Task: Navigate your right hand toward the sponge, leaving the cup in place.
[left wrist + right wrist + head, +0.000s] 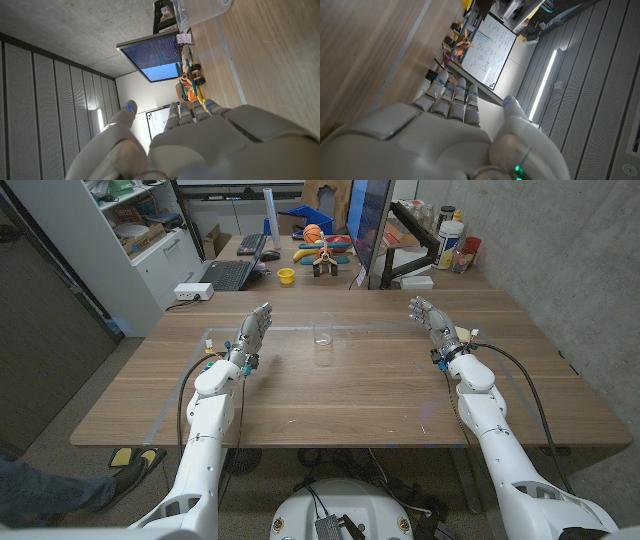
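Observation:
A clear plastic cup (322,330) stands upright on the wooden table (340,395), a little behind its middle. I see a sponge on the table, partly hidden behind my right wrist. My left hand (254,330) is raised at the left of the cup, fingers apart and holding nothing. My right hand (432,317) is raised at the right side, well clear of the cup, fingers extended and empty. In the left wrist view the back of my left hand (210,145) shows with fingers stretched out, and the colourful toys sit ahead of them. In the right wrist view my right hand (445,135) is likewise stretched out.
Behind the table stand a dark monitor (368,225), a laptop (228,272), a yellow small cup (286,277), colourful toys (322,252) and bottles (452,240). A white shelf unit (140,230) is at the back left. A person's leg and shoe (130,470) show at bottom left.

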Action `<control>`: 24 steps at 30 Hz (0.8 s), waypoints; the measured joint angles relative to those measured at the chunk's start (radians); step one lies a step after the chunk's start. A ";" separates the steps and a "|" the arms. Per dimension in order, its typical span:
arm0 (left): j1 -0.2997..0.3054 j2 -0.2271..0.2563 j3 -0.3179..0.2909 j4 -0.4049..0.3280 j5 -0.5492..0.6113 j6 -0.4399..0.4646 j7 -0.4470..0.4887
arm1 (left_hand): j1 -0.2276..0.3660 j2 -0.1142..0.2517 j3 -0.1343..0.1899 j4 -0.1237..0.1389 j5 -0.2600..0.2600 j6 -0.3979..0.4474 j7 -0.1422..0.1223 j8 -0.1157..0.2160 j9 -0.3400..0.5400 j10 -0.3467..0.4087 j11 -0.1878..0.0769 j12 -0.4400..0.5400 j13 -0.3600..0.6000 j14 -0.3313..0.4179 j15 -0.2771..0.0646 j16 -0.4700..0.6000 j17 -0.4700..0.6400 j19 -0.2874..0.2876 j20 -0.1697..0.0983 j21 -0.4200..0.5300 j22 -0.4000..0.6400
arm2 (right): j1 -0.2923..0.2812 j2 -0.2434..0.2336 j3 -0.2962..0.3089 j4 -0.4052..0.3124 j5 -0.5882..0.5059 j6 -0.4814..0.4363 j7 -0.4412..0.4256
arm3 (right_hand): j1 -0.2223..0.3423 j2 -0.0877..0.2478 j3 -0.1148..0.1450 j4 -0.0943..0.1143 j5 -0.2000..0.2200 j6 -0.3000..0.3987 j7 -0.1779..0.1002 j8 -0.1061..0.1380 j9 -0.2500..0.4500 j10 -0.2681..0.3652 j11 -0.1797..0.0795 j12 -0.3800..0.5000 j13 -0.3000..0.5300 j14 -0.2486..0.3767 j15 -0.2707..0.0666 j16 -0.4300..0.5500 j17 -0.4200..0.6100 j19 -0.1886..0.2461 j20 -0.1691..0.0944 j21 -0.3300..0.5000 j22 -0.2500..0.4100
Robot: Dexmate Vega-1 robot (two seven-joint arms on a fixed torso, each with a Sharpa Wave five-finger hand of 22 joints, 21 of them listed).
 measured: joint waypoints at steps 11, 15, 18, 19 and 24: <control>0.001 -0.001 0.003 -0.004 0.004 0.003 0.004 | 0.000 0.000 0.000 0.000 0.000 0.003 -0.003 0.000 0.000 0.000 0.000 0.000 0.000 0.000 0.000 0.000 0.000 0.000 0.000 -0.004 0.000 | 0.007 -0.004 -0.003 0.011 -0.035 0.016 -0.032 | -0.005 -0.005 0.000 0.000 0.000 0.007 -0.004 0.000 0.000 0.009 0.001 0.000 0.000 0.005 -0.005 0.000 0.000 0.000 0.000 -0.008 0.000; 0.001 -0.001 0.004 -0.005 0.006 0.005 0.005 | 0.000 0.000 0.000 0.000 0.000 0.003 -0.003 0.000 0.000 0.000 0.000 0.000 0.000 0.000 0.000 0.000 0.000 0.000 0.000 -0.004 0.000 | 0.009 -0.007 -0.005 0.012 -0.044 0.019 -0.039 | -0.005 -0.005 0.000 0.000 0.000 0.007 -0.004 0.000 0.000 0.011 0.000 0.000 0.000 0.005 -0.005 0.000 0.000 0.000 0.000 -0.008 0.000; 0.001 0.000 0.006 -0.007 0.008 0.007 0.005 | 0.000 0.000 0.000 0.000 0.000 0.003 -0.003 0.000 0.000 0.000 0.000 0.000 0.000 0.000 0.000 0.000 0.000 0.000 0.000 -0.004 0.000 | 0.010 -0.010 -0.007 0.013 -0.054 0.022 -0.047 | -0.005 -0.005 0.000 0.000 0.000 0.007 -0.004 0.000 0.000 0.011 0.000 0.000 0.000 0.005 -0.005 0.000 0.000 0.000 0.000 -0.008 0.000; 0.001 0.000 0.006 -0.008 0.008 0.007 0.005 | 0.000 0.000 0.000 0.000 0.000 0.003 -0.003 0.000 0.000 0.000 0.000 0.000 0.000 0.000 0.000 0.000 0.000 0.000 0.000 -0.004 0.000 | 0.010 -0.010 -0.007 0.013 -0.056 0.023 -0.048 | -0.005 -0.005 0.000 0.000 0.000 0.007 -0.004 0.000 0.000 0.011 0.000 0.000 0.000 0.005 -0.005 0.000 0.000 0.000 0.000 -0.013 0.000; 0.001 0.002 0.010 -0.014 0.014 0.014 0.005 | 0.000 0.000 0.000 0.000 0.000 0.003 -0.003 0.000 0.000 0.000 0.000 0.000 0.000 0.000 0.000 0.000 0.000 0.000 0.000 -0.008 0.000 | 0.012 -0.015 -0.008 0.013 -0.066 0.024 -0.057 | -0.005 -0.005 0.000 0.000 0.004 0.007 -0.004 0.000 0.000 0.011 0.000 0.000 0.000 0.005 -0.005 0.000 0.000 0.000 0.000 -0.017 0.000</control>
